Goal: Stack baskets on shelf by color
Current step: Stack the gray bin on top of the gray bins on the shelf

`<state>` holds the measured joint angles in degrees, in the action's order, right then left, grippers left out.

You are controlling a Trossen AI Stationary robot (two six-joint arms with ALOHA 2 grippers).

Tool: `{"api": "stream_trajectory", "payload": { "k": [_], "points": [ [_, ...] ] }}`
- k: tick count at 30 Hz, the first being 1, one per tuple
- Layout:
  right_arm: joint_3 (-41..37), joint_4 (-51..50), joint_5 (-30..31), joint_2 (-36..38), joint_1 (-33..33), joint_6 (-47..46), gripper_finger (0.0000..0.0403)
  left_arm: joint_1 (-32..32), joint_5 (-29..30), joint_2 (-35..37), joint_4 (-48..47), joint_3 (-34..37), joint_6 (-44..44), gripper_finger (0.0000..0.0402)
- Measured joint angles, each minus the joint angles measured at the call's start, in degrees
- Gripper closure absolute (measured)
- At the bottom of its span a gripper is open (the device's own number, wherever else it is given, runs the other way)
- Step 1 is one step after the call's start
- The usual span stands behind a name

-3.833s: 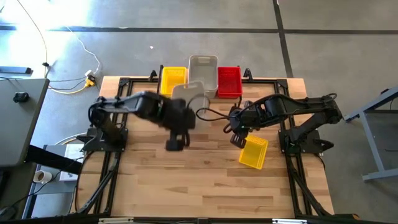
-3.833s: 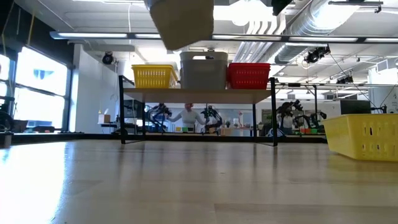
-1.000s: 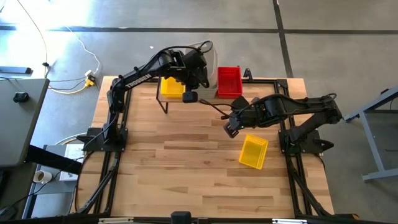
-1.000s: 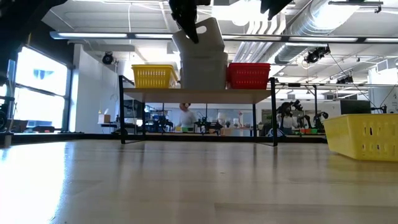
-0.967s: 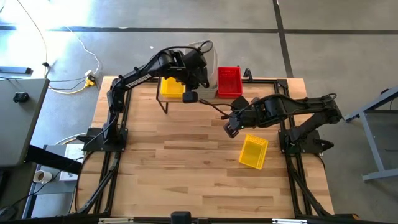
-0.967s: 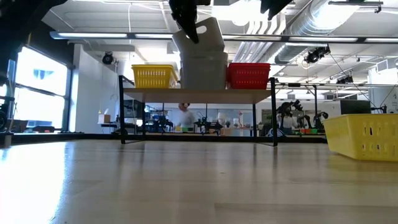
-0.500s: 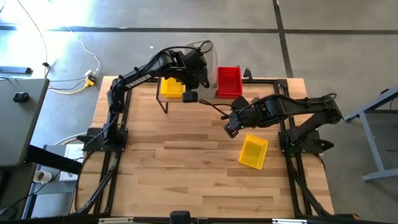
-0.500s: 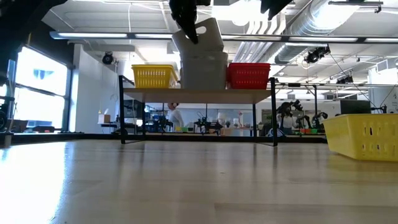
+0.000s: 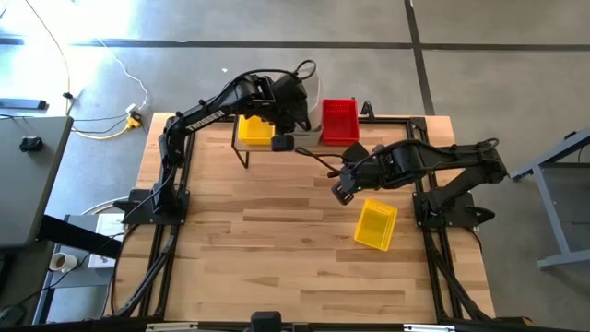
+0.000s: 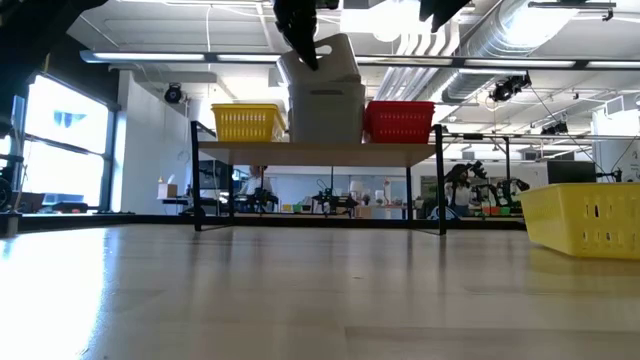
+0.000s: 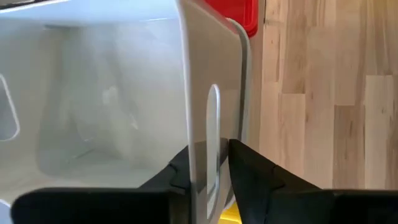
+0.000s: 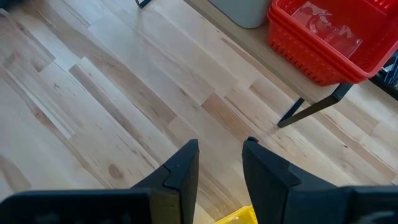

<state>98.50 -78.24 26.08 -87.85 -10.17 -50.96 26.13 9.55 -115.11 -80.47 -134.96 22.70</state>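
On the shelf (image 10: 320, 152) at the tabletop's far edge, the grey-white basket (image 11: 112, 93) is nested atop the middle stack, its wall straddled by the left gripper (image 11: 208, 171), whose grip cannot be judged. The yellow stack (image 10: 246, 122) and red stack (image 10: 400, 121) flank it. The right gripper (image 12: 217, 162) hangs with fingers apart, empty, over mid-table, beside a loose yellow basket (image 9: 376, 224).

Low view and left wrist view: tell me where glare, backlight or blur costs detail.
Low view: ceiling lights and the window at the picture's left blow out, the left claw reads as a dark silhouette against them, and the near tabletop is soft. Left wrist view: the grey-white basket fills the left and middle of the frame, pale and hazy, its inner walls hard to make out.
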Motion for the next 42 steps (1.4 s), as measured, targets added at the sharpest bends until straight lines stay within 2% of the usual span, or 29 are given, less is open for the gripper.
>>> {"api": "stream_trajectory", "payload": {
  "k": [11,18,23,32,37,42],
  "points": [
    [0.0,0.0,0.0,0.0,0.0,0.0,0.0293,-0.7,-0.2,0.0,1.0,0.0,0.0,0.0296],
    [0.0,0.0,0.0,0.0,0.0,0.0,0.0293,-0.7,3.4,0.0,0.9,0.0,0.0,0.0264],
    [0.0,0.0,0.3,0.0,0.0,-1.4,0.0293,-1.0,1.6,0.3,0.5,0.0,0.0,0.0259],
    [0.0,0.8,3.0,0.0,1.2,-1.4,0.0293,-1.9,2.8,2.1,0.3,0.0,0.5,0.0259],
    [0.0,3.4,3.3,0.1,3.4,2.4,0.0293,-1.9,4.1,3.7,0.6,0.0,1.0,0.0259],
    [0.0,9.0,2.2,0.1,6.2,10.6,0.0293,-1.9,5.5,5.8,0.6,0.0,1.5,0.0259]
  ]
}}
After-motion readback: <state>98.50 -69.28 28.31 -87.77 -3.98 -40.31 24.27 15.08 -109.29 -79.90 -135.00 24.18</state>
